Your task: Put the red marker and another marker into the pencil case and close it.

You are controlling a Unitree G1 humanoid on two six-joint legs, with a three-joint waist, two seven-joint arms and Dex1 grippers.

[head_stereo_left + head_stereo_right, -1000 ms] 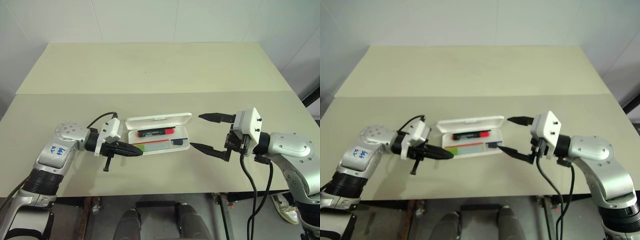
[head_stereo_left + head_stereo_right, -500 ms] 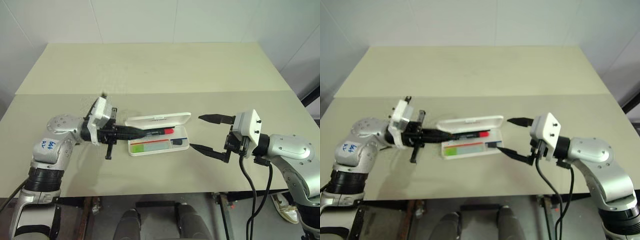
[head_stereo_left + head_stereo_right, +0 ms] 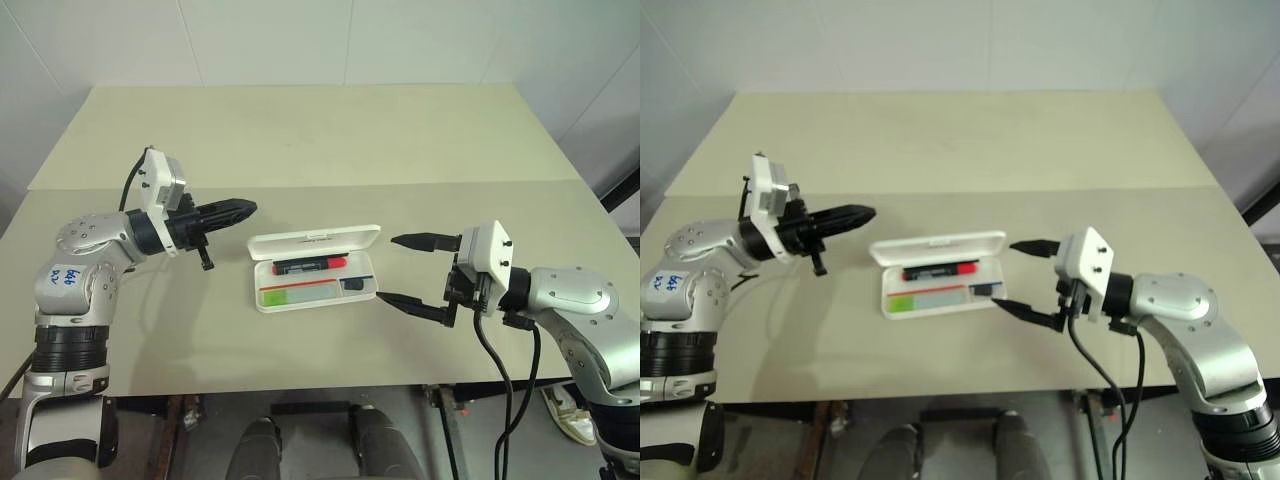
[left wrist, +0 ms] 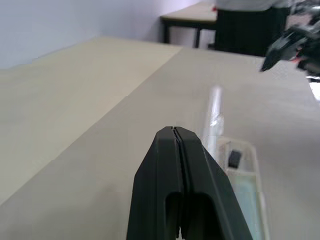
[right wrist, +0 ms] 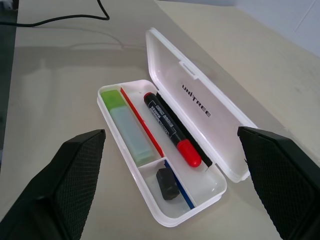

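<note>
The white pencil case [image 3: 318, 242] lies open at mid-table, its lid tilted up at the back. In its tray lie the red marker [image 3: 311, 265], the pale block with a green end [image 3: 297, 295] and a small black block [image 5: 166, 183]. My left gripper [image 3: 245, 208] is shut and empty, hovering level to the left of and above the case and pointing toward it. My right gripper [image 3: 389, 269] stands wide open just off the case's right end, holding nothing.
The beige table [image 3: 300, 130] stretches far behind the case, with a seam running across it. A black cable [image 5: 60, 20] hangs from my left arm above the table. The table's front edge runs below both arms.
My left gripper has pulled out of the case's left end and risen up and to the left, still shut. The right gripper and the case kept still.
</note>
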